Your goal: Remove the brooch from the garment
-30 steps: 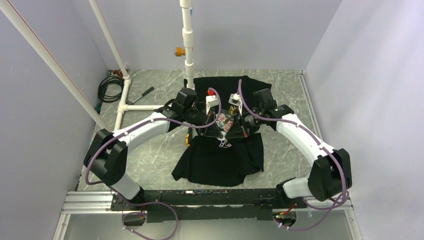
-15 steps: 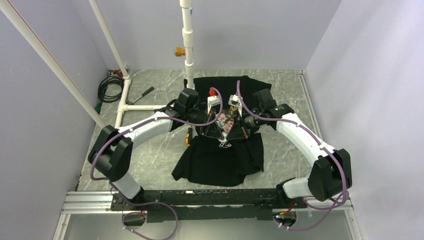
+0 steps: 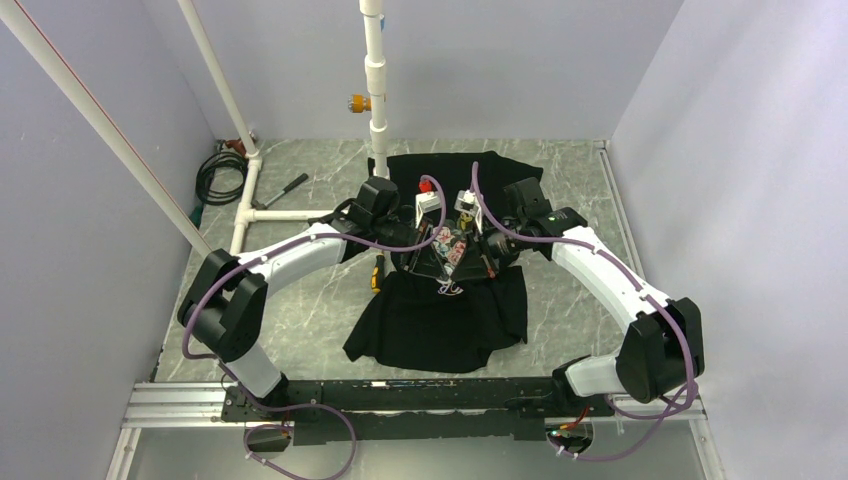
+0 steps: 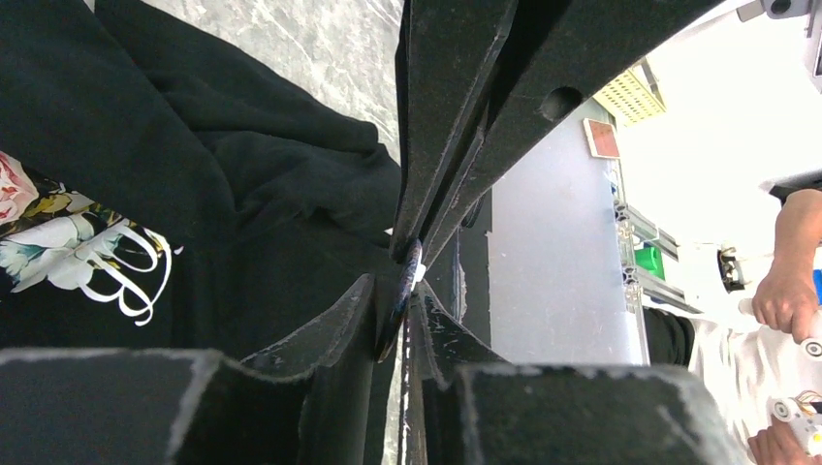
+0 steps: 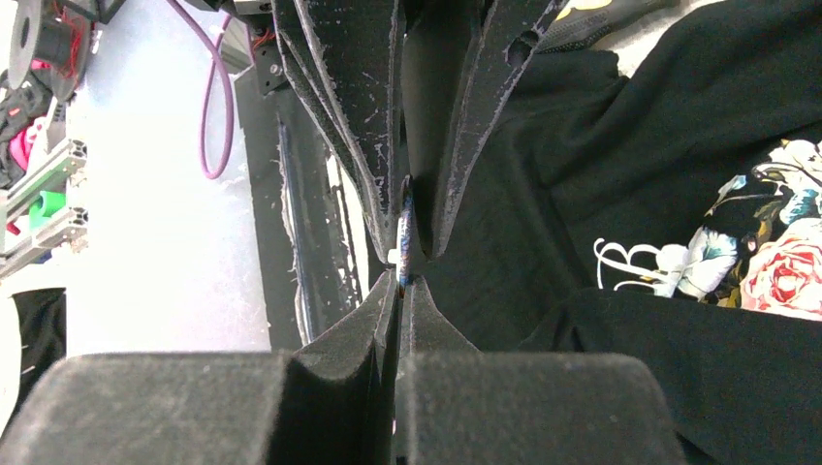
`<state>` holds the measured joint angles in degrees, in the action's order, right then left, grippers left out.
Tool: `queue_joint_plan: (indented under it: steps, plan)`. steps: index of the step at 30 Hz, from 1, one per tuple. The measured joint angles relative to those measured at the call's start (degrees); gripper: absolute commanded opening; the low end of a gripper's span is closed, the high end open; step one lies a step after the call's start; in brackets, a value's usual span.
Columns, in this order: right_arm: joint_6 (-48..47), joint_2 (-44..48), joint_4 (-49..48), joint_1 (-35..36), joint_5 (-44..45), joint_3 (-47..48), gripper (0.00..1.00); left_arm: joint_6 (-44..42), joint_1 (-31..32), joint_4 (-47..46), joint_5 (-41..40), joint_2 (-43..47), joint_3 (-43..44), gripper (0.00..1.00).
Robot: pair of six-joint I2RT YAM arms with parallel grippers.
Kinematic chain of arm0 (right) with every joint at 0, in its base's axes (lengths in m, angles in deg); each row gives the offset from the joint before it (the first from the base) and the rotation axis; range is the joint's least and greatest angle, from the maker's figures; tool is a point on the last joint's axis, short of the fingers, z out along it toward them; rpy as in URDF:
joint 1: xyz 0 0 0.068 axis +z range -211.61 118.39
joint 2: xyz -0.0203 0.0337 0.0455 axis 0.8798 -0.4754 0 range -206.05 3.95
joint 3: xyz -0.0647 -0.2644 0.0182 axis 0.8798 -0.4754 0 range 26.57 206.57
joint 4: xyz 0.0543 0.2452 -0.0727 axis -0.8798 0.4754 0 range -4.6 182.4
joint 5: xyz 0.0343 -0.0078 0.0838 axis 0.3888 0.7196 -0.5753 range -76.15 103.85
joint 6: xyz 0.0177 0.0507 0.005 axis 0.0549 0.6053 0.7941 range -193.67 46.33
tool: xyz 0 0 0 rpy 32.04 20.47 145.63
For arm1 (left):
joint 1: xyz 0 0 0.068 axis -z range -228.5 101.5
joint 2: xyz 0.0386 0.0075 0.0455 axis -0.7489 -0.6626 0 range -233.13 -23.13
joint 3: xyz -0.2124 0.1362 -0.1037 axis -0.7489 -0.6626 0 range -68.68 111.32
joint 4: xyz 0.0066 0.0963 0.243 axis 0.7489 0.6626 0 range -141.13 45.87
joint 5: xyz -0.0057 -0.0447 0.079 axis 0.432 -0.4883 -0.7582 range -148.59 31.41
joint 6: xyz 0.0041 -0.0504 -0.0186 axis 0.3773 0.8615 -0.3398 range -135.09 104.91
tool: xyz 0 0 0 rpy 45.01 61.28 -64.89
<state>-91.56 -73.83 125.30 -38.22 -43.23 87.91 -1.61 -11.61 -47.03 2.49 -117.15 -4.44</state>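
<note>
**benchrat:** Where's this one at? Starting at the 6 o'clock edge of the overhead view, I see a black short-sleeved T-shirt (image 3: 440, 325) with a rose print. Its hem is nearest the arm bases, and it's lying on a grey marbled tabletop (image 3: 300, 300).

**pinhead:** Mid-shirt is where the action is. The left gripper (image 4: 395, 312) reaches in from 9 o'clock and the right gripper (image 5: 399, 283) from 3, tips nose to nose. The left fingers are opening, and the right ones are squeezed right down, nipping one edge of a thin dark disc seen edge-on. I'd call that the tiny round pin brooch (image 4: 408, 274), though you can't read its colours from that angle. The cloth is lying below it.

**benchrat:** So it's the pull-apart step?

**pinhead:** Past that, I'd guess. The pin is out of the fabric, but I can't tell if one side has the back rather than the face. Next, one gripper probably has to hold firm while the other lets go.

**benchrat:** And beyond that?

**pinhead:** The collar, then a white plastic pipe post (image 3: 378, 110) at 12 o'clock and a coiled black cable (image 3: 213, 175) at 10.
</note>
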Motion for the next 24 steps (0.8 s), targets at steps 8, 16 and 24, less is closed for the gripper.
queue_joint_plan:
  steps: [8, 16, 24]
  plan:
    - [-0.3, 0.0, -0.5, 0.2, -0.1, 0.0, 0.0, 0.9, -0.1, -0.7, -0.5, 0.1, -0.5, 0.33]
    - [-0.8, 0.1, -1.4, 0.1, -2.7, 0.0, 0.0, 1.0, -0.8, -5.0, -1.5, 4.1, -3.8, 0.46]
    - [-0.6, 0.8, -2.5, -0.1, -4.5, -0.4, 0.0, -1.6, -1.0, -7.0, -3.4, 10.8, -5.2, 0.47]
